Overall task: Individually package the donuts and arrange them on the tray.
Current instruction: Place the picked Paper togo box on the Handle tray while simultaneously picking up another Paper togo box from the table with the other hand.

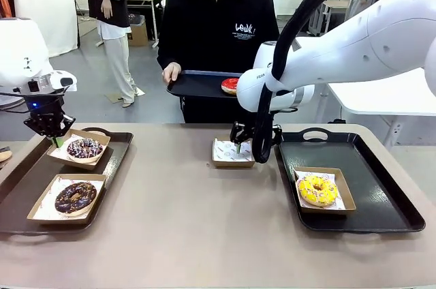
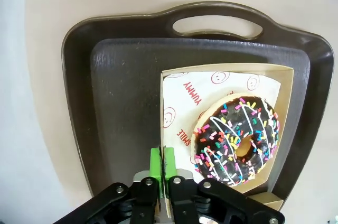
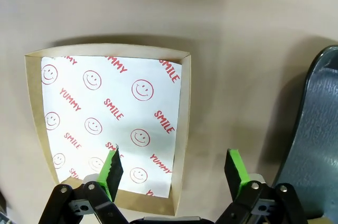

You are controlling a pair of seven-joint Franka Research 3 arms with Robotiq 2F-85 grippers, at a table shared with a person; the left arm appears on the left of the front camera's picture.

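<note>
By the left gripper (image 2: 162,156) (green pads nearly together) the side wall of a brown cardboard box (image 2: 227,67) is being pinched. A dark sprinkled ring donut (image 2: 222,150) is being carried in it, on a black plastic tray (image 2: 121,108). The right gripper (image 3: 173,156) is being held, jaws apart, astride the wall of a paper-lined cardboard box (image 3: 182,129). A yellow sprinkled donut (image 1: 308,187) sits, boxed, on the right-hand black tray (image 1: 388,200).

The dark chocolate donut (image 1: 75,197) lies flat and boxed at near left, with the sprinkled, white-drizzled donut (image 1: 84,148) boxed just beyond it. The yellow donut (image 1: 317,190) sits boxed at right. The red donut (image 1: 230,85), seemingly unboxed, lies far back.
</note>
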